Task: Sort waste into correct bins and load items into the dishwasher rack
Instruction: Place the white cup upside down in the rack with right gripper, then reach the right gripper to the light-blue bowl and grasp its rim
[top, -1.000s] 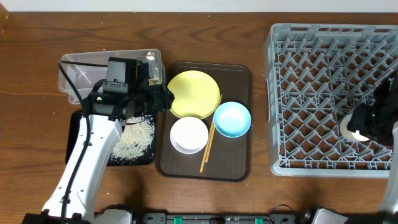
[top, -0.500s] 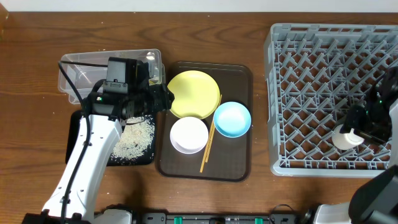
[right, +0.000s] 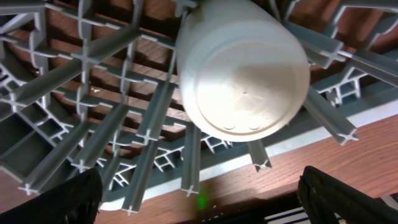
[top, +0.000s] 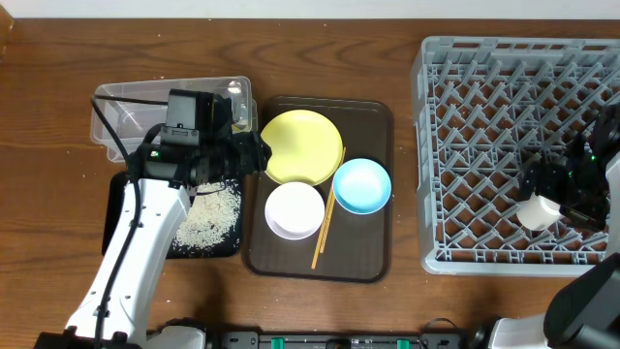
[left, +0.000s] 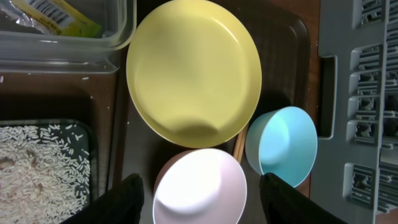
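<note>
From above, the small pale cup (top: 538,210) lies in the grey rack (top: 484,145), near the edge closest to me, right by my right fingers (top: 547,179).

Left wrist view: my left fingers (left: 130,200) are wide apart and hold nothing, high up by the yellow plate.

Right wrist view: my right fingers (right: 84,193) are wide apart too. The cup (right: 242,68) rests on the pegs, flat bottom facing me, untouched.
</note>
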### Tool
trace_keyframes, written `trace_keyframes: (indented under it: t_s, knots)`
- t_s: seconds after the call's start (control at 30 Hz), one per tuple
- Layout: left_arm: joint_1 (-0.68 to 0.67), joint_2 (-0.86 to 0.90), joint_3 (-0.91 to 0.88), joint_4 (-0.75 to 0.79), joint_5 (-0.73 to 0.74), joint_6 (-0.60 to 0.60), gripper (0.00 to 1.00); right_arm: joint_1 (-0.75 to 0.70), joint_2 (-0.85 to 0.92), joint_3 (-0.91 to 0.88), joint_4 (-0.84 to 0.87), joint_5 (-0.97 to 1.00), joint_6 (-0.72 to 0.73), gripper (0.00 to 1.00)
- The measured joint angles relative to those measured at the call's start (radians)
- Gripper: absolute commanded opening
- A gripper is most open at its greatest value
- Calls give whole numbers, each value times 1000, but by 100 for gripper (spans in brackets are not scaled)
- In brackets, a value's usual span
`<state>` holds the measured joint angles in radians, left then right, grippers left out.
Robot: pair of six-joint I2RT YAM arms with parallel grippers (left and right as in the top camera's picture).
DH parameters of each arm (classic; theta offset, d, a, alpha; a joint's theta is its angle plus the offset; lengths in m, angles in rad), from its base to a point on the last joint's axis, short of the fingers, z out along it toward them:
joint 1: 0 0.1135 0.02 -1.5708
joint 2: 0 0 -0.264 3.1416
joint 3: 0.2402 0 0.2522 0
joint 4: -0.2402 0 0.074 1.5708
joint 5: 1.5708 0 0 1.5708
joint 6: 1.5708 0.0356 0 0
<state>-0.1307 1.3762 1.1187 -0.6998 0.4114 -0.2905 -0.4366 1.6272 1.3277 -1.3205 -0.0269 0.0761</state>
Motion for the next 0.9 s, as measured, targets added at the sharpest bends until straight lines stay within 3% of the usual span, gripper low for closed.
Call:
trace_keyframes:
  t_s: [0.33,0.47,0.53,0.9]
  knots:
    - [0,0,0,0,0,0,64,74,-119,100,112,-225,-45,95]
    - [0,0,0,-23,-20,0,64,179,-179,113,202,-321,-59,93]
    - [0,0,0,-51,-49,0,64,254,-185,114,237,-348,-62,97]
    - [0,0,0,-113,-147,0,64,642,-132,114,442,-377,-119,99]
